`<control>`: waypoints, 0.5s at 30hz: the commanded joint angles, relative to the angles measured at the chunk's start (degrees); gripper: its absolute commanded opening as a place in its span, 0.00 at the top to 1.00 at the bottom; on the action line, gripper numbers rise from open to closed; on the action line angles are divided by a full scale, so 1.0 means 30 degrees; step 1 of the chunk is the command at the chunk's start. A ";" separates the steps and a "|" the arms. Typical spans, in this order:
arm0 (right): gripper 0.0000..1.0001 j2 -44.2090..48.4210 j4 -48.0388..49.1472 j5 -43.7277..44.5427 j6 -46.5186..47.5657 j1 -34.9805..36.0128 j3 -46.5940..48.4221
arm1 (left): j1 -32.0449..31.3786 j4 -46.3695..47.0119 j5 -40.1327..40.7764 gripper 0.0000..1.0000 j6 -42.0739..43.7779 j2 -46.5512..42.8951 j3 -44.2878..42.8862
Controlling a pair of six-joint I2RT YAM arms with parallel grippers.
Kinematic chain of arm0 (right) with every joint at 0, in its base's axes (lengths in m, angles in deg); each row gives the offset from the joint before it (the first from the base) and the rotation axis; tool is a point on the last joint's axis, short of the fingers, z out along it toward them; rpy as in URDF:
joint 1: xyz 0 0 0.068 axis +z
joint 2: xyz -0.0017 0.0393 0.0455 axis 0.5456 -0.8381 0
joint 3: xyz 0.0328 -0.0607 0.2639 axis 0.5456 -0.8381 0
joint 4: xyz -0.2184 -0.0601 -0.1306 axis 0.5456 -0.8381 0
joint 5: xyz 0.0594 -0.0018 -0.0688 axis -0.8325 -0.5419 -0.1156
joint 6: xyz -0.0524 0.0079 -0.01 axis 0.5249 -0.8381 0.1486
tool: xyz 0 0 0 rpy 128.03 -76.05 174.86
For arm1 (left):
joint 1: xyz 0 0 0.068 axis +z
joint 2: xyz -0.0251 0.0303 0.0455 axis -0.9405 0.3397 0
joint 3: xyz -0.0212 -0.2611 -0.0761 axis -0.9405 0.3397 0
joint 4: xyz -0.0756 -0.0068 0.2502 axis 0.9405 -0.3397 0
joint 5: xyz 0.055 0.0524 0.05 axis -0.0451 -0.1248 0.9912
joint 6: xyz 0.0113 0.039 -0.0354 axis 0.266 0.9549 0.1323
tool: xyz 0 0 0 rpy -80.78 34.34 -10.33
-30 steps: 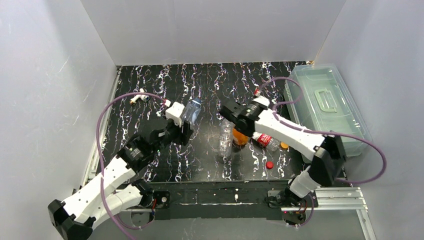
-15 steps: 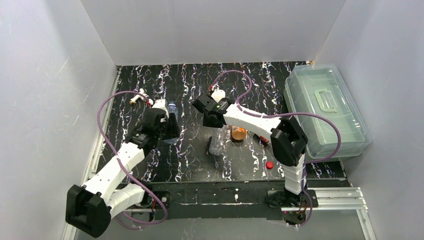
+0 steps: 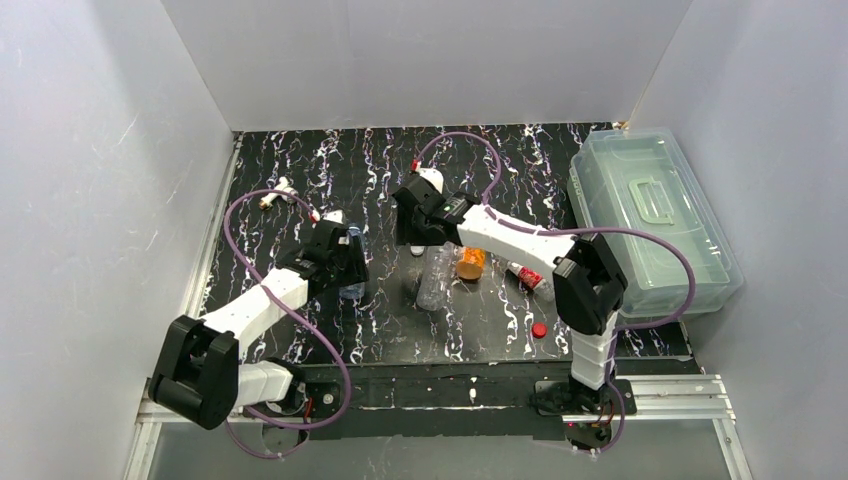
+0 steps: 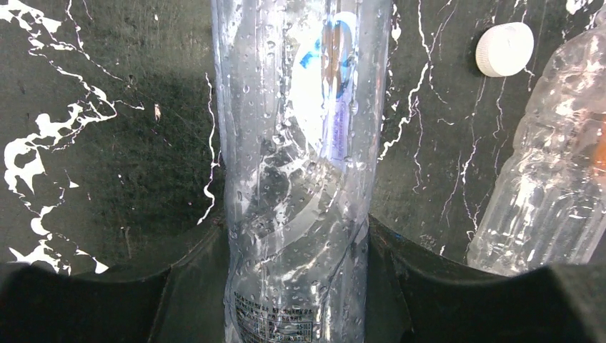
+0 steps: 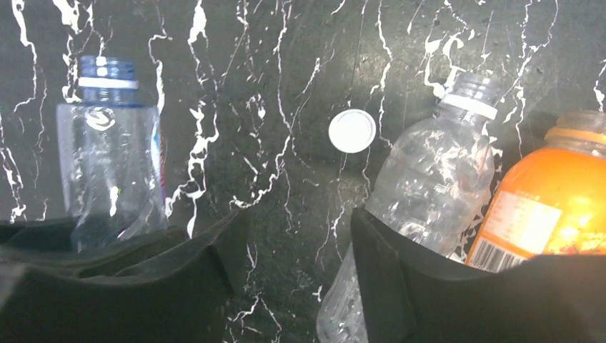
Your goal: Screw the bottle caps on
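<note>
The left gripper (image 4: 296, 246) clamps a clear water bottle (image 4: 300, 107); the right gripper (image 5: 293, 236) gapes, apparently empty, over a white bottle cap (image 5: 351, 131).

Hemmed in on the bench (image 3: 350, 165): a white cap (image 5: 351, 131) lies in a bare lane between a blue-necked bottle (image 5: 107, 143) and a fallen clear bottle (image 5: 429, 171). The right gripper (image 5: 293, 243) hangs over that lane, jaws apart with only bare bench between them. The left gripper (image 4: 296, 243) clamps the blue-necked bottle, barring the way in from the left. An orange bottle (image 3: 470, 262) and a red-labelled bottle (image 3: 528, 277) crowd the right side, and a lidded clear bin (image 3: 650, 215) walls off the right edge. A red cap (image 3: 539, 329) sits alone with bare bench around it.
</note>
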 commanded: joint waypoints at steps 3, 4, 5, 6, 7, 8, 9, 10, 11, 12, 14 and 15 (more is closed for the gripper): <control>0.48 -0.2398 0.0216 -0.2081 0.1945 -0.1395 0.0952 | 0.0113 -0.0355 0.0342 1.00 0.0262 -0.0769 -0.0957; 0.50 -0.2935 -0.0231 -0.2092 0.2210 -0.1409 0.1499 | 0.0096 -0.0420 0.0329 1.00 0.0293 -0.0867 -0.1001; 0.52 -0.3379 -0.0569 -0.2045 0.2361 -0.1411 0.1915 | 0.0094 -0.0370 0.0280 1.00 0.0322 -0.0927 -0.0966; 0.53 -0.3676 -0.0608 -0.2035 0.2482 -0.1385 0.2099 | 0.0098 -0.0327 0.0263 1.00 0.0329 -0.0963 -0.0950; 0.54 -0.3882 -0.0521 -0.1946 0.2537 -0.1382 0.2155 | 0.0094 -0.0303 0.0242 1.00 0.0345 -0.0994 -0.0941; 0.55 -0.4072 -0.0371 -0.1778 0.2566 -0.1389 0.2162 | 0.0098 -0.0289 0.0243 1.00 0.0380 -0.0968 -0.0947; 0.56 -0.4224 -0.0290 -0.1577 0.2625 -0.1382 0.2177 | 0.0109 -0.0302 0.0203 1.00 0.0428 -0.0939 -0.0948; 0.58 -0.4380 -0.0309 -0.1223 0.2588 -0.1407 0.2190 | 0.0121 -0.0337 0.0202 1.00 0.0508 -0.0936 -0.0983; 0.61 -0.4409 -0.0352 -0.0915 0.2606 -0.1410 0.2192 | 0.0119 -0.0385 0.0210 1.00 0.0569 -0.0935 -0.1029; 0.63 -0.4417 -0.0346 -0.0818 0.2601 -0.1436 0.2192 | 0.0112 -0.0457 0.0265 1.00 0.0639 -0.0975 -0.1061; 0.65 -0.4330 -0.0300 -0.0833 0.2562 -0.1440 0.2221 | 0.0121 -0.0519 0.0298 1.00 0.0785 -0.1059 -0.1092; 0.66 -0.4322 -0.0190 -0.0815 0.2537 -0.1440 0.2196 | 0.0119 -0.0543 0.0346 1.00 0.0838 -0.1082 -0.1127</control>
